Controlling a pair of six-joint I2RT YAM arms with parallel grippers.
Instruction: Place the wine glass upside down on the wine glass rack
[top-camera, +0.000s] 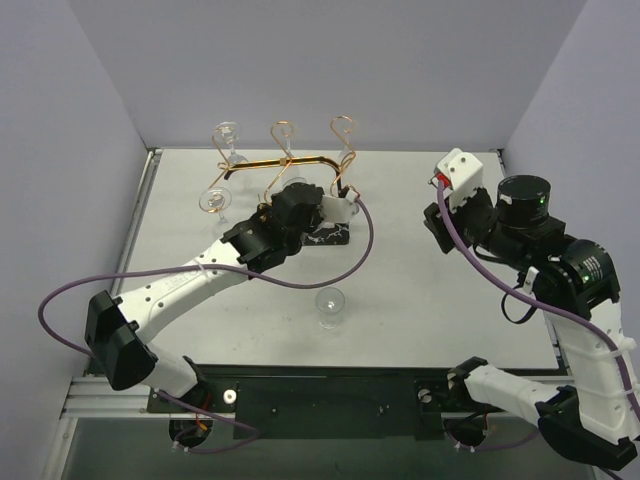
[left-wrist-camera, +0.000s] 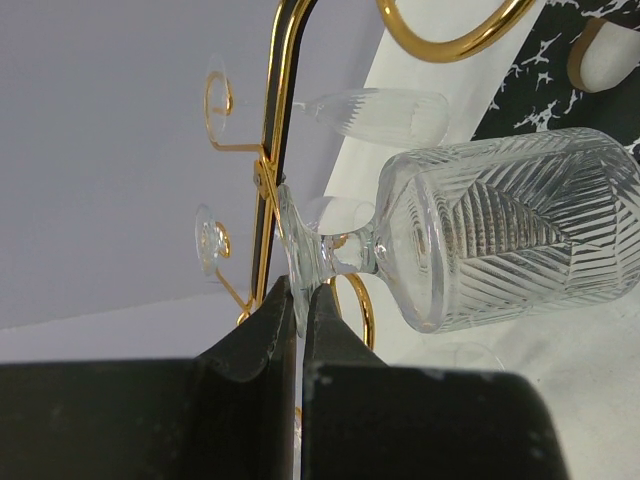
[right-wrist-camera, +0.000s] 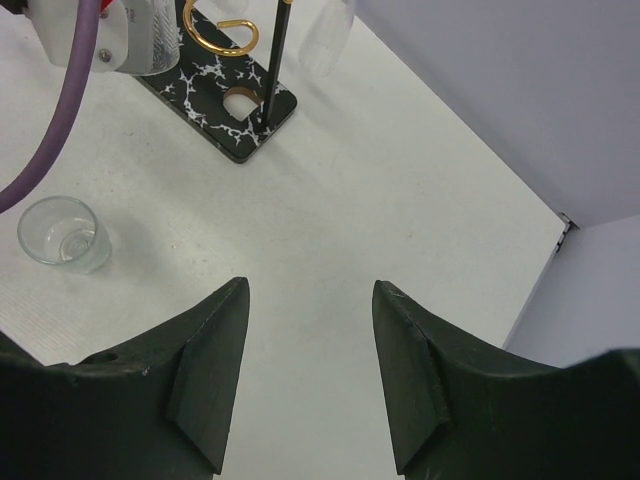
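Observation:
The copper-gold wire rack stands on its black white-veined base at the table's back middle. My left gripper is at the rack. In the left wrist view it is shut on the round foot of a cut-pattern wine glass. The glass lies sideways, with its foot against the gold wire. My right gripper hovers to the right of the rack, open and empty.
Two clear glasses are at the rack's left end. A small glass stands upright on the table in front of the base; it also shows in the right wrist view. Grey walls enclose the table.

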